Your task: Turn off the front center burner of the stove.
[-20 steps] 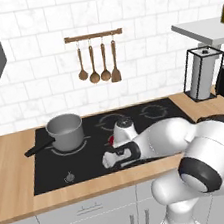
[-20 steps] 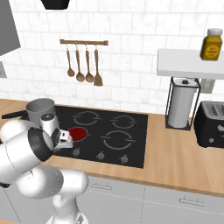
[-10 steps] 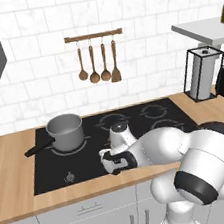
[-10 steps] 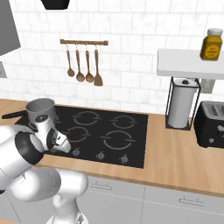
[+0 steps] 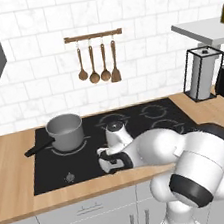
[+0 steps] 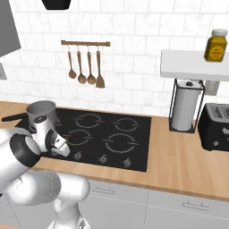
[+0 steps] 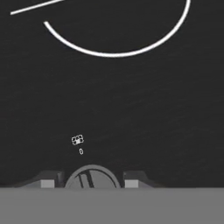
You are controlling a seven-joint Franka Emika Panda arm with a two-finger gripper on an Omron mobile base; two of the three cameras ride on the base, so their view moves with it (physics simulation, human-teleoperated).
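Observation:
The stove [image 5: 46, 168] [image 6: 142, 156] is a black glass cooktop set in a wooden counter. Its front center burner [image 6: 78, 137] shows as a thin grey ring with no red glow; in the hand view part of that ring [image 7: 113, 54] arcs across the top. My gripper [image 5: 112, 165] [image 6: 62, 150] [image 7: 91, 181] is down at the stove's front edge, pointing at the glass. In the hand view a round grey knob [image 7: 92, 175] sits between the two fingertips [image 7: 49, 182], which hug its sides.
A grey pot [image 5: 65, 130] [image 6: 41, 109] with a long handle stands on the back left zone. More knobs [image 6: 102, 158] line the front edge. A paper towel holder [image 6: 185, 105] and a black toaster [image 6: 217, 127] stand at right. Wooden utensils [image 5: 96, 60] hang on the wall.
The red disc of the front center burner, lit a second ago, has gone out and is now a grey ring. The hand has shifted slightly over the front edge knob.

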